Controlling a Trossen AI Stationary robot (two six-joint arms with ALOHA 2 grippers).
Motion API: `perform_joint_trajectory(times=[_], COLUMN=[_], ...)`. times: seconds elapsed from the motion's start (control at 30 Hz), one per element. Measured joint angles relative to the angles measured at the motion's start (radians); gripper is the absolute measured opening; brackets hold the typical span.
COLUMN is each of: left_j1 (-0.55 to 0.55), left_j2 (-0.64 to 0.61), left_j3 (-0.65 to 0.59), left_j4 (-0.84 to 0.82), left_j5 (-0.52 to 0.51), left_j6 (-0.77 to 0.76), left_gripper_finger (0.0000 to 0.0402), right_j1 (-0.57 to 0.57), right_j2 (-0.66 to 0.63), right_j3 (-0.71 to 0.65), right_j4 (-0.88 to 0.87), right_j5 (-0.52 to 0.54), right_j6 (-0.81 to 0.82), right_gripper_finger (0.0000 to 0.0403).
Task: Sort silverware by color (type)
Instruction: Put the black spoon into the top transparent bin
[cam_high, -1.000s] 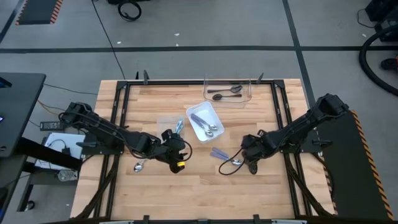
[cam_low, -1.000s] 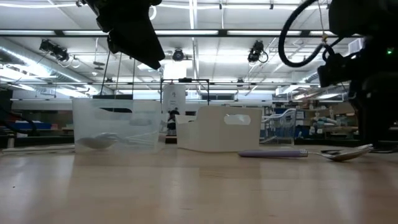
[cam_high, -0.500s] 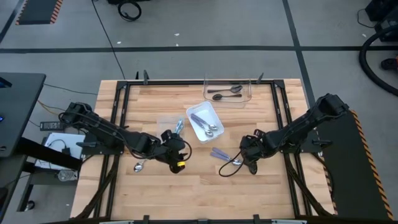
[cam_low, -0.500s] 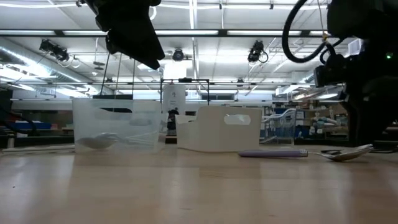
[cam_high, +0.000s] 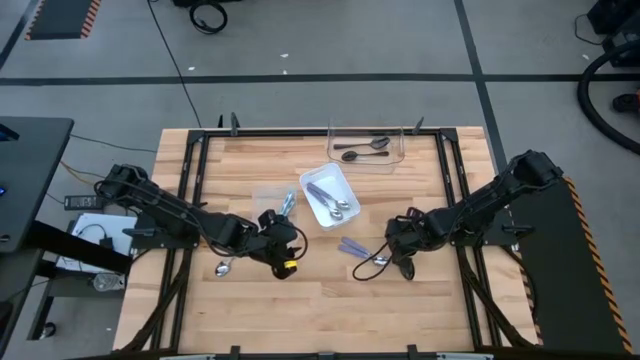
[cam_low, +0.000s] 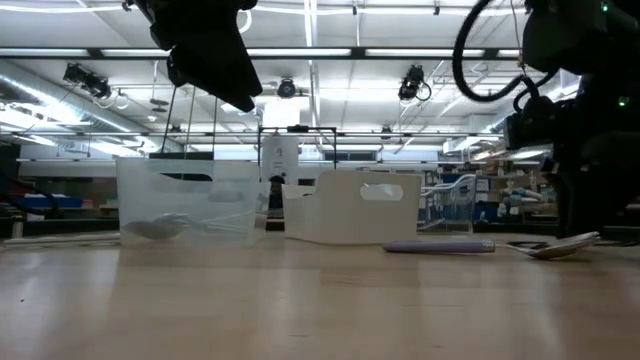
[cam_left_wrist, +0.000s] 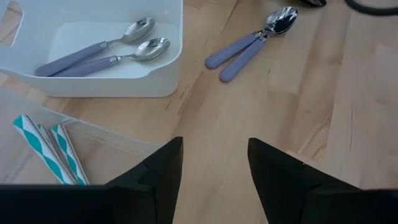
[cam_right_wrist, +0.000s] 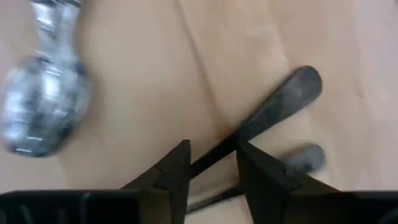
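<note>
The right hand (cam_right_wrist: 211, 163), fingers narrowly parted, straddles a black spoon's handle (cam_right_wrist: 273, 109) toward the table's right edge, apparently to grip it, while the left hand (cam_left_wrist: 211, 168) hovers open nearby.

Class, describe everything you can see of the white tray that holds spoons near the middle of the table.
The white tray is a rectangular, opaque, plastic-looking bin with rounded corners and a handle cut-out in one end wall. It sits flat on the wooden table, turned at an angle. Inside lie two purple-handled spoons with shiny metal bowls, side by side. A clear container sits right beside it. No gripper touches it.
</note>
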Motion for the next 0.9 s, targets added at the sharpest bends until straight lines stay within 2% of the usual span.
perform_joint_trajectory(times=[0.33, 0.53, 0.67, 0.9], left_j1=[0.000, 0.000, 0.000, 0.000], left_j2=[0.000, 0.000, 0.000, 0.000], left_j3=[0.000, 0.000, 0.000, 0.000], left_j4=[-0.002, -0.008, -0.012, -0.014], left_j5=[0.000, 0.000, 0.000, 0.000], left_j6=[0.002, 0.002, 0.002, 0.005], left_gripper_finger=[0.0188, 0.0188, 0.0188, 0.0188], right_j1=[-0.009, -0.013, -0.013, -0.010], right_j2=[0.002, -0.012, -0.018, -0.016], right_j3=[-0.002, -0.005, -0.003, 0.048], right_j4=[0.148, 0.145, 0.141, 0.023], right_j5=[-0.064, -0.036, -0.066, -0.070], right_j6=[-0.014, -0.012, -0.010, 0.069], right_gripper_finger=[0.0044, 0.0012, 0.0030, 0.0119])
